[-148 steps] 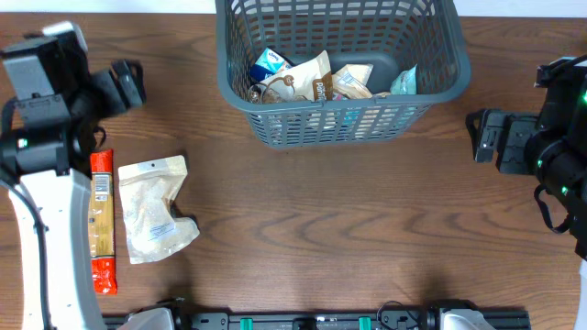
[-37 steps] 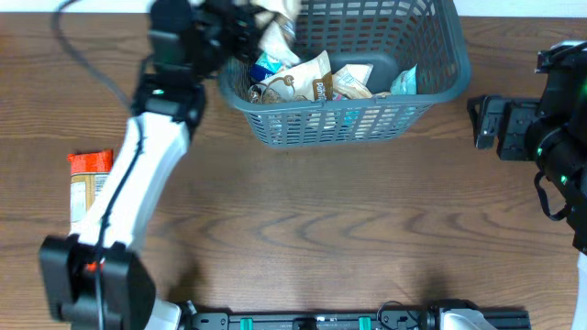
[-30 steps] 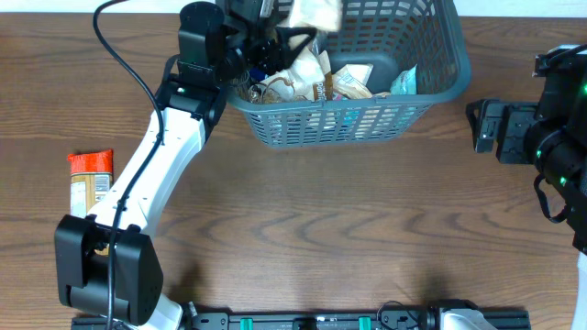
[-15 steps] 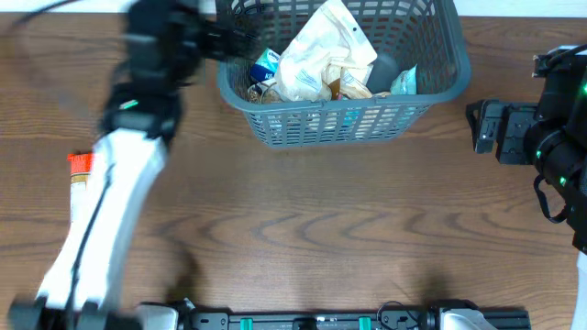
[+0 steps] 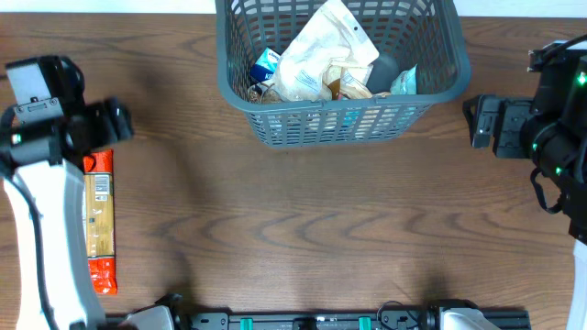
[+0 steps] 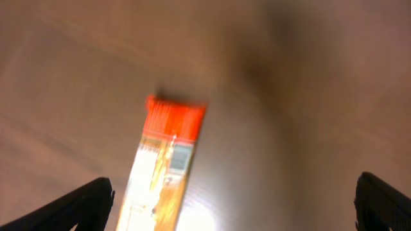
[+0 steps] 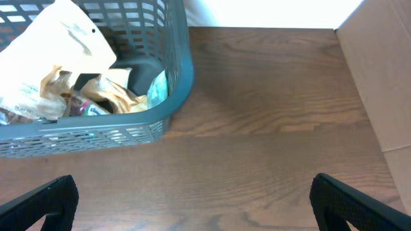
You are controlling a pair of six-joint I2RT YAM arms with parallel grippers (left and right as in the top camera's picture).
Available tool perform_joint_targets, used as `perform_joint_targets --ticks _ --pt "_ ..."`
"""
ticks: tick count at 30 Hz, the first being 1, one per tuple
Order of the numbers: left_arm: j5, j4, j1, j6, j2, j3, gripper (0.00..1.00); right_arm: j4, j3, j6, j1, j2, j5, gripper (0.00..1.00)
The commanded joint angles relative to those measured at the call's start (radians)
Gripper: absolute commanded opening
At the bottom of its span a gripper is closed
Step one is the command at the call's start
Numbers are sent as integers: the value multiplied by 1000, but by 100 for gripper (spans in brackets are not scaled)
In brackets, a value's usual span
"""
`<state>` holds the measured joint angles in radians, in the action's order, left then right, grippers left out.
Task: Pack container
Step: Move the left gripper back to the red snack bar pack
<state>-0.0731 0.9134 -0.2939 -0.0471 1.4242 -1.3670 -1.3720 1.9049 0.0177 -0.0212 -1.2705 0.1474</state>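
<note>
The container (image 5: 344,119), a dark grey lattice basket, stands at the back middle of the table. A large white pouch (image 5: 321,50) lies in it on top of several smaller snack packets. A long orange-red packet (image 5: 99,225) lies flat at the far left. My left gripper (image 5: 117,124) hovers open high above the packet's top end. The blurred left wrist view shows the orange-red packet (image 6: 168,160) below the left gripper (image 6: 234,205), nearer the left finger. My right gripper (image 5: 479,124) is open and empty to the right of the container (image 7: 173,96). The right wrist view shows only bare wood at the right gripper (image 7: 192,199).
A light cardboard-coloured panel (image 7: 379,77) borders the table on the right. A black rail (image 5: 312,321) runs along the front edge. The wooden table (image 5: 303,220) lies between the container and the rail.
The white pouch has been let go and now lies in the container. My left arm has swung from the container's left rim back to the far left, over the orange-red packet. The right arm is still.
</note>
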Motion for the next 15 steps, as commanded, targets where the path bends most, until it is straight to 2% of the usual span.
perform_joint_targets --ticks 1,6,15 --pt "-26 22 -66 -122 68 40 95 0 -1 7 -5 -9 -6 99" --pt "-25 2 -152 -135 190 55 96 0 -2 -8 -5 -13 -6 99" --pt "-25 -80 -230 -268 382 55 97 0 -2 -35 -5 -24 6 99"
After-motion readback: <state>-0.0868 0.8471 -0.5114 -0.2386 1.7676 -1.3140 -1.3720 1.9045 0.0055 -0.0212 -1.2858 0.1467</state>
